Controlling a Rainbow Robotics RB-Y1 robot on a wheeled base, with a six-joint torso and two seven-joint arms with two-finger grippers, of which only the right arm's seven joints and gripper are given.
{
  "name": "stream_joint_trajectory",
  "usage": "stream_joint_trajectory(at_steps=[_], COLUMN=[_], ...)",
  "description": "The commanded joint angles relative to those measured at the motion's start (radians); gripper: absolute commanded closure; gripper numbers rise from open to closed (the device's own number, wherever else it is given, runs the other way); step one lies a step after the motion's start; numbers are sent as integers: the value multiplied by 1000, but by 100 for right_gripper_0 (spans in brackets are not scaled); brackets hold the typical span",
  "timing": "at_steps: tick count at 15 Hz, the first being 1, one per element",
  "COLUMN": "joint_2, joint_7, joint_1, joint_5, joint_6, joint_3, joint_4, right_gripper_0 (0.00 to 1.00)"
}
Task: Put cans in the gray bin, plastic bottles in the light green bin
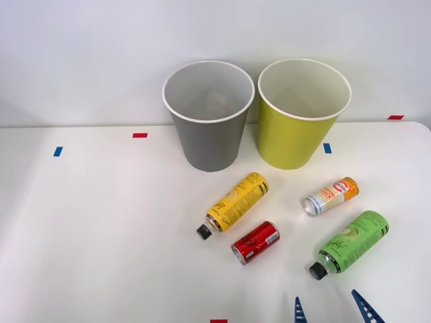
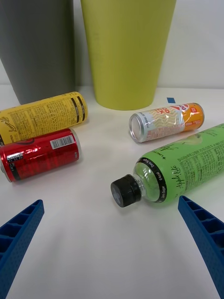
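Note:
On the white table lie a red can (image 1: 256, 242) (image 2: 39, 154) and an orange-and-white can (image 1: 330, 196) (image 2: 166, 121). A yellow-label bottle (image 1: 234, 204) (image 2: 42, 117) and a green-label bottle (image 1: 351, 243) (image 2: 179, 168) lie beside them, both black-capped. Behind stand the gray bin (image 1: 208, 116) (image 2: 37, 46) and, to its right, the light green bin (image 1: 301, 114) (image 2: 127, 51), both upright. My right gripper (image 1: 330, 311) (image 2: 112, 247) is open at the near edge, its blue fingers (image 2: 21, 233) wide apart, just short of the green-label bottle's cap, holding nothing.
Small red tape marks (image 1: 140, 135) and blue tape marks (image 1: 58, 151) dot the table (image 1: 101, 235). A pale wall rises close behind the bins. The table's left half is bare white surface.

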Motion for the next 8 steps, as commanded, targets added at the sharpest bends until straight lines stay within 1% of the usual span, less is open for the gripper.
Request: stream_joint_trajectory(at_steps=[1, 8], joint_2=[0, 0], joint_7=[0, 0], joint_1=[0, 0], joint_5=[0, 0], joint_6=[0, 0], joint_3=[0, 0], joint_4=[0, 0], right_gripper_0=[0, 0])
